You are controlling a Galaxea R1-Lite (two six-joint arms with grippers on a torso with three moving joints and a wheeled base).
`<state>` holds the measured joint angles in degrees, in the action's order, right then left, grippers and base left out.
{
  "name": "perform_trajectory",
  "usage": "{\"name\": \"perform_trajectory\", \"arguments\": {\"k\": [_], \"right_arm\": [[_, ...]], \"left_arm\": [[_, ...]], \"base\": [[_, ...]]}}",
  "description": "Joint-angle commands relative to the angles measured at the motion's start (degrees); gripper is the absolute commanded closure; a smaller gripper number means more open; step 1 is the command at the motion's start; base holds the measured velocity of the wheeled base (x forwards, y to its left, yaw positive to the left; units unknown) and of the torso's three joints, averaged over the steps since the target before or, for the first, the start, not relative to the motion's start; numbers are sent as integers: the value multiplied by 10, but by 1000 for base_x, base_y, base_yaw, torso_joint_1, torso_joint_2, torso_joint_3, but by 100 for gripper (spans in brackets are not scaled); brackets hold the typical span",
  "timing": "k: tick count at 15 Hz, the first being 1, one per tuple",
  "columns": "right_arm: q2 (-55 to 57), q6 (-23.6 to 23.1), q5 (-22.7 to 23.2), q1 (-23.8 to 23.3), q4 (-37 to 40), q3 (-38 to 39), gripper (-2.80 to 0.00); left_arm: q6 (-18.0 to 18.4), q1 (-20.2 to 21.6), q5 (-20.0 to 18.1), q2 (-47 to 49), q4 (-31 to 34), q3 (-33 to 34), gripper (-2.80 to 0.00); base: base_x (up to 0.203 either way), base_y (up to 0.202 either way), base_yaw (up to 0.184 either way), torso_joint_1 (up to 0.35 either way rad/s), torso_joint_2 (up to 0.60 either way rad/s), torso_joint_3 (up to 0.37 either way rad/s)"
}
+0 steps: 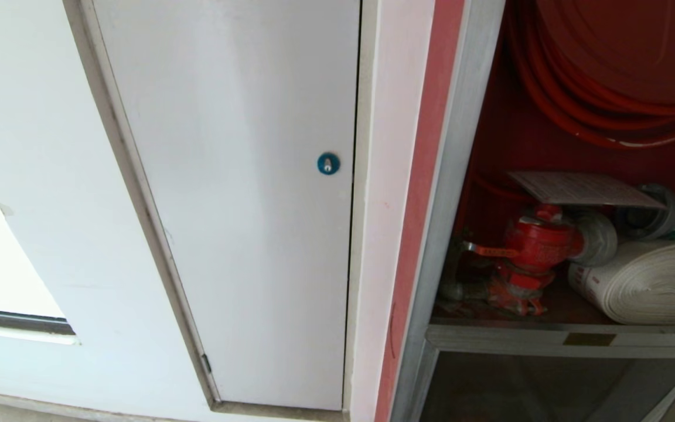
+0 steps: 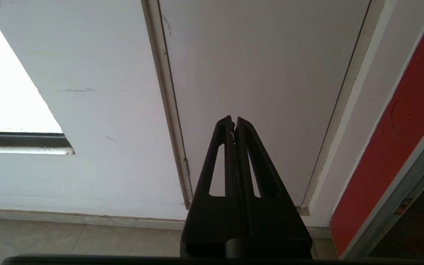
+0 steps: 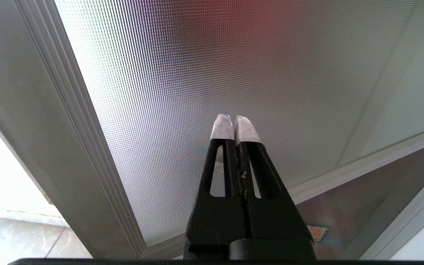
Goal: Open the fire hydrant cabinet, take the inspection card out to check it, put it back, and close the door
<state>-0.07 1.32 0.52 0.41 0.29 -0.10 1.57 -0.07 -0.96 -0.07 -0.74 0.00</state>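
Fire hydrant cabinet (image 1: 460, 176): standing open on the right of the head view, showing its red interior behind a silver frame.
Inspection card (image 1: 583, 189): lying flat inside the cabinet, resting on top of the red valve (image 1: 534, 243), beneath the red hose reel (image 1: 607, 76) and beside the rolled white hose (image 1: 654, 281).
Door (image 3: 234, 73): filling the right wrist view as a textured glass pane in a silver frame; only its edge showing in the bottom right corner of the head view.
Left gripper (image 2: 234, 123): pointing at the white panel (image 1: 226, 205) with the blue round lock (image 1: 328, 163), fingers pressing together, holding nothing.
Right gripper (image 3: 233, 121): facing the door glass, white-padded fingertips (image 3: 222, 127) pressing together, holding nothing.
Card relative to grippers: neither gripper is appearing in the head view, and the card is appearing in neither wrist view, so it is lying apart from both.
Floor (image 2: 68, 239): showing as pale tiles below the wall.
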Motion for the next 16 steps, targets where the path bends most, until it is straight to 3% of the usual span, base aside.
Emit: {"name": "perform_trajectory", "arguments": {"k": [1, 3, 10, 16], "right_arm": [[1, 0, 0, 0, 0, 0, 0], [1, 0, 0, 0, 1, 0, 0], [1, 0, 0, 0, 1, 0, 0], [1, 0, 0, 0, 1, 0, 0]], "left_arm": [[0, 0, 0, 1, 0, 4, 0], [19, 0, -1, 0, 0, 4, 0], [0, 0, 0, 1, -1, 4, 0], [-2, 0, 1, 1, 0, 4, 0]], "base": [[0, 0, 0, 0, 0, 0], [0, 0, 0, 0, 0, 0], [0, 0, 0, 0, 0, 0], [-168, 0, 1, 5, 3, 3]]}}
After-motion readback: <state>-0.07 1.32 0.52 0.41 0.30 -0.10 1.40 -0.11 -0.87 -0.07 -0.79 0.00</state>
